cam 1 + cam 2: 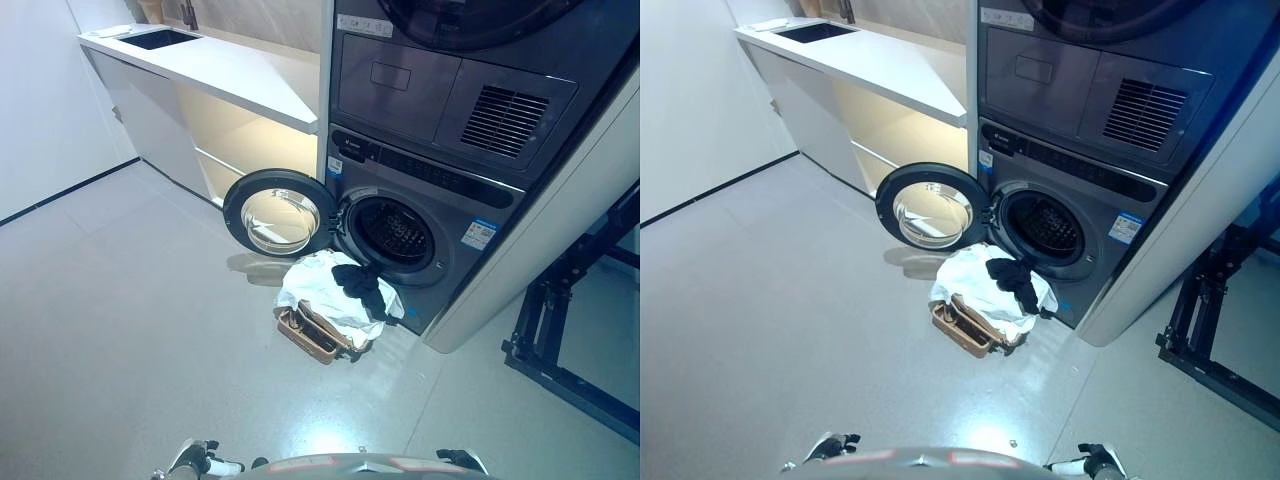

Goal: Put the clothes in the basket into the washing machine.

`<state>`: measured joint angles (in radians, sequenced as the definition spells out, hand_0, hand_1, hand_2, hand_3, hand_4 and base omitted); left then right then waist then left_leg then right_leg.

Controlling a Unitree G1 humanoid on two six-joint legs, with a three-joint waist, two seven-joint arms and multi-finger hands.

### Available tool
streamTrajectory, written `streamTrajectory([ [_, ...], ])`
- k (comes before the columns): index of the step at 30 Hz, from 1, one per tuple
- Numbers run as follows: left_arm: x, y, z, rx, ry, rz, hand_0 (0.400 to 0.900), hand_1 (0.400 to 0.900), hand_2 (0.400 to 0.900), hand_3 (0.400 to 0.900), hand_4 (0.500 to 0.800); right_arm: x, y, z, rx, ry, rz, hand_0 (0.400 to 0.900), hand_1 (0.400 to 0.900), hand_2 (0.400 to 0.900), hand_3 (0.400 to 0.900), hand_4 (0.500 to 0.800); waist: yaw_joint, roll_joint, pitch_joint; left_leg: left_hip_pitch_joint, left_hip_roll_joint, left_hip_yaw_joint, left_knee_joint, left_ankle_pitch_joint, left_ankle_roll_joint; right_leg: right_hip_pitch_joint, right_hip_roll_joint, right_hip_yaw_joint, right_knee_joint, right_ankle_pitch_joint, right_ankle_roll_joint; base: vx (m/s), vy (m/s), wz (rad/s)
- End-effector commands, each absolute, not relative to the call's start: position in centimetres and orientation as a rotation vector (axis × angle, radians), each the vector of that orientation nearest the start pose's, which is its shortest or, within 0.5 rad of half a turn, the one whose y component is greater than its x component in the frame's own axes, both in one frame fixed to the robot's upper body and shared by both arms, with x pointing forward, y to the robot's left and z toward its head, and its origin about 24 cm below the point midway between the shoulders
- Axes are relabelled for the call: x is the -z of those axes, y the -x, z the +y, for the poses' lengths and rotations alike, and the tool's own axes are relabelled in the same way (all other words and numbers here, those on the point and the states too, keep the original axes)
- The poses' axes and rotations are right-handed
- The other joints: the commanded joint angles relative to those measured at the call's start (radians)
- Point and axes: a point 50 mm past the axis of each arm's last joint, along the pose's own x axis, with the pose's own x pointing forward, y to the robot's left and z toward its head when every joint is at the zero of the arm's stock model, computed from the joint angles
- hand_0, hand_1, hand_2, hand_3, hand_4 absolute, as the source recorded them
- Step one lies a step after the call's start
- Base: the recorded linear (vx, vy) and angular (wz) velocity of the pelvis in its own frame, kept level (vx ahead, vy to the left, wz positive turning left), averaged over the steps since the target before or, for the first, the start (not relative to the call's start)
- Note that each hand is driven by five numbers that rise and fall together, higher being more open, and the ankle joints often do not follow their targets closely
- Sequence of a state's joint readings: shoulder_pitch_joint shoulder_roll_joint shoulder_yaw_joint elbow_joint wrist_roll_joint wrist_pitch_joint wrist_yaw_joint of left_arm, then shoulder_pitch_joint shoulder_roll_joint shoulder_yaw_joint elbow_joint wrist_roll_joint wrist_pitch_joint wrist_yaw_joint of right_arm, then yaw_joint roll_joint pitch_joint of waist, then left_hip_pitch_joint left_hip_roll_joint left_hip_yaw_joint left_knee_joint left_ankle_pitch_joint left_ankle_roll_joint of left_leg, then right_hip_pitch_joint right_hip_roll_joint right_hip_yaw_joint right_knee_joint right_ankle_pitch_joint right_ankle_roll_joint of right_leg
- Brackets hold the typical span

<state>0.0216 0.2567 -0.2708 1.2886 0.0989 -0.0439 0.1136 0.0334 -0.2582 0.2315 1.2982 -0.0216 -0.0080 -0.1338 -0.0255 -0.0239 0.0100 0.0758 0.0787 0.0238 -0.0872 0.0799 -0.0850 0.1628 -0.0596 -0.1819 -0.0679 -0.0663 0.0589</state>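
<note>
A brown basket (308,337) stands on the floor in front of the washing machine (455,215). A white cloth (318,287) spills over it, and a black garment (362,288) lies on top, reaching toward the drum opening (396,233). The round door (278,213) is swung wide open to the left. The inside of the drum looks dark, and I cannot make out any cloth in it. Only small parts of my left hand (200,461) and right hand (1092,462) show at the bottom edge, far from the basket.
A second machine (450,85) is stacked above the washing machine. A white counter (225,68) with a sink runs along the left wall. A black metal frame (570,335) stands on the floor to the right. Grey floor lies between me and the basket.
</note>
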Motion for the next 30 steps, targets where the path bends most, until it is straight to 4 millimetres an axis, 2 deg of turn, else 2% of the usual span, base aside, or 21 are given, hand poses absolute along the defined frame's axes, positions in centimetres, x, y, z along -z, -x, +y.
streamTrajectory([
  [1, 16.2, -8.56, 23.79, 0.047, -0.556, 1.221, 0.9, 0.9, 0.9, 0.9, 0.8, 15.83, -7.55, -26.09, 0.12, 0.528, 1.28, 0.9, 0.9, 0.9, 0.9, 0.8, 0.013, 0.018, 0.007, -0.014, -0.055, 0.011, 0.0, -0.052, 0.048, -0.052, -0.02, -0.016, 0.099, 0.025, 0.051, 0.0, 0.0, 0.0],
  [7, 16.35, -8.0, 23.76, 0.042, -0.537, 1.244, 0.9, 0.9, 0.9, 0.9, 0.8, 16.03, -7.05, -25.64, 0.106, 0.52, 1.283, 0.9, 0.9, 0.9, 0.9, 0.8, 0.007, 0.02, 0.01, -0.017, -0.055, 0.013, 0.0, -0.051, 0.047, -0.057, -0.018, -0.012, 0.099, 0.026, 0.05, 0.0, 0.0, -0.01],
  [22, 16.31, -8.27, 23.61, 0.045, -0.538, 1.231, 0.9, 0.9, 0.9, 0.9, 0.8, 16.04, -6.95, -25.65, 0.101, 0.526, 1.283, 0.9, 0.9, 0.9, 0.9, 0.8, 0.005, 0.019, 0.012, -0.016, -0.059, 0.017, 0.0, -0.057, 0.056, -0.062, -0.021, -0.003, 0.103, 0.029, 0.054, 0.0, 0.005, -0.01],
  [30, 16.25, -8.51, 23.63, 0.015, -0.512, 1.222, 0.9, 0.9, 0.9, 0.9, 0.8, 15.79, -7.56, -26.11, 0.116, 0.532, 1.27, 0.9, 0.9, 0.9, 0.9, 0.8, 0.008, 0.028, 0.025, -0.019, -0.08, 0.018, 0.0, -0.064, 0.087, -0.114, -0.032, 0.037, 0.169, 0.028, 0.067, 0.0, 0.056, -0.14],
])
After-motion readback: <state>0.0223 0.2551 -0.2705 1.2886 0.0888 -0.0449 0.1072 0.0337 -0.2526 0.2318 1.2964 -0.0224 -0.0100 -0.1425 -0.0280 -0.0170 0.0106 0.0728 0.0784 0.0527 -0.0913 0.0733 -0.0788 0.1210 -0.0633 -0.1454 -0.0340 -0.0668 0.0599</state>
